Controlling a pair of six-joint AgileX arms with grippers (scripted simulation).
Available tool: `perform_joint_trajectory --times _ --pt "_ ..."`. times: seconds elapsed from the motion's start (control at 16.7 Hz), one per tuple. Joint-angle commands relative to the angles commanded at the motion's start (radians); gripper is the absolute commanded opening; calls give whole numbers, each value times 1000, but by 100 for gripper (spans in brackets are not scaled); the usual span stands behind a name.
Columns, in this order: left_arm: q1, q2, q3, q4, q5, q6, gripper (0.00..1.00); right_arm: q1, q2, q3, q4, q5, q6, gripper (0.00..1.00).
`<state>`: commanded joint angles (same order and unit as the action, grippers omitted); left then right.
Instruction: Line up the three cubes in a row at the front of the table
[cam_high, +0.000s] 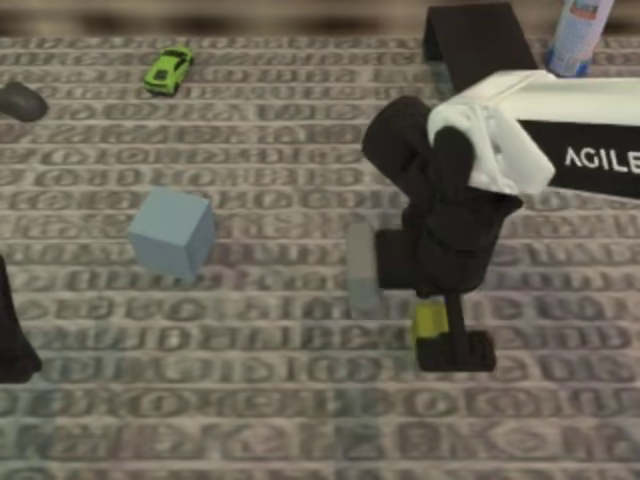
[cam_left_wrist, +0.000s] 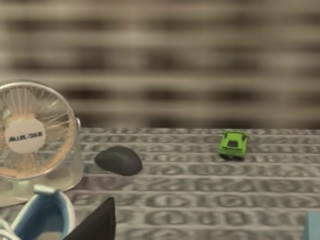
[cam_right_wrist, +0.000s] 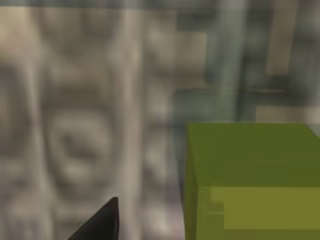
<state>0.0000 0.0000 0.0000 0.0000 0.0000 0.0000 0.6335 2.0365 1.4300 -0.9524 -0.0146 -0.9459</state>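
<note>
Right gripper (cam_high: 432, 335) at the olive cube (cam_high: 428, 320), right of the table's (cam_high: 300, 420) middle.
Whether its fingers grip the cube I cannot tell. The blue-grey cube (cam_high: 172, 233) sits toward the left edge; the left arm (cam_high: 12, 330) is parked at that edge.

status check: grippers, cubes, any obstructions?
Right gripper down at the olive-yellow cube, right of centre. Left arm parked at left edge. Blue-grey cube loose, centre-left. No purple cube in sight.
</note>
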Motion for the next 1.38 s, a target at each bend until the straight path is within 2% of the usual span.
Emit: perform_joint_trajectory --times 0.3,0.72,0.9,1.38 --pt "0 0 0 0 0 0 100 3 -55 122 -190 -1 -4 100" --pt "0 0 0 0 0 0 100 -4 -49 152 -216 0 11 100" --pt "0 0 0 0 0 0 100 -30 25 254 -254 4 92 100" --pt "0 0 0 0 0 0 100 -140 289 668 -389 17 421 100"
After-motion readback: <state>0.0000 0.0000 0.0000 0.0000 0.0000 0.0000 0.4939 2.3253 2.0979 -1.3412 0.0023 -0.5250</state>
